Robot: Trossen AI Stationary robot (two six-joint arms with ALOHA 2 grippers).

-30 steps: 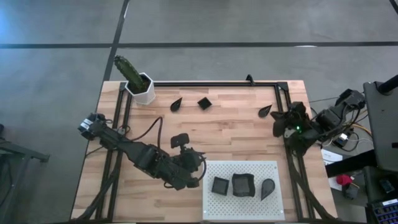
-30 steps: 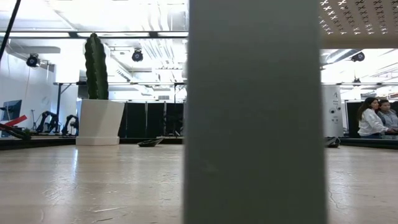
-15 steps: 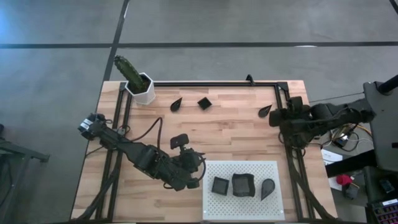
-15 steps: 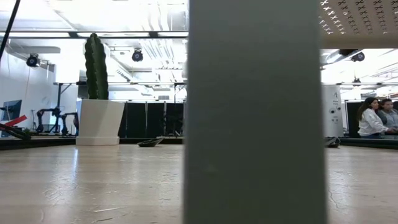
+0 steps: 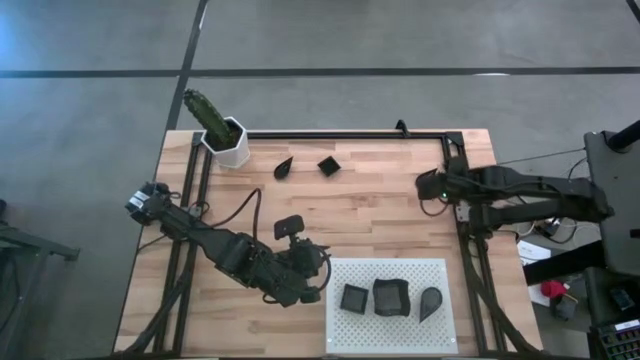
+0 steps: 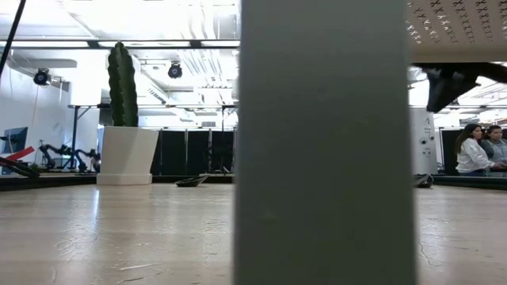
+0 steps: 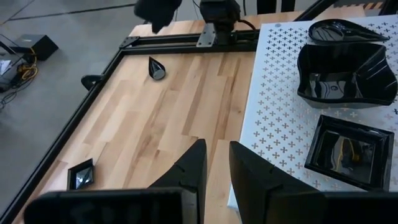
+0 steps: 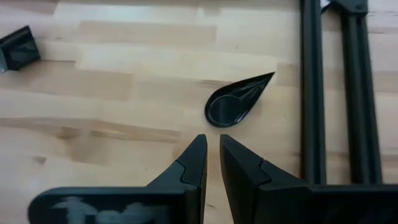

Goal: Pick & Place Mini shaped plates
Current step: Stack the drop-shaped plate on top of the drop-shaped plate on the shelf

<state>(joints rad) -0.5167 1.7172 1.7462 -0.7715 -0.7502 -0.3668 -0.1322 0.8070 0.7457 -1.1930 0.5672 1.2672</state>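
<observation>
Right arm's stretched out flat over the table point(image 5: 380, 215), right gripper point(image 8: 211, 163) just above a teardrop plate point(image 8: 237, 104), fingers a narrow gap apart, empty. Left gripper point(image 7: 216, 167) sits high by the white board point(image 7: 280, 99), fingers slightly apart too.

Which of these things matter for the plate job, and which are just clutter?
Job: square plate, wavy plate, teardrop plate on the white board; far teardrop, far square loose; edge teardrop under right end effector; left end effector parked beside board.
Lying about: cactus pot, people behind.
</observation>
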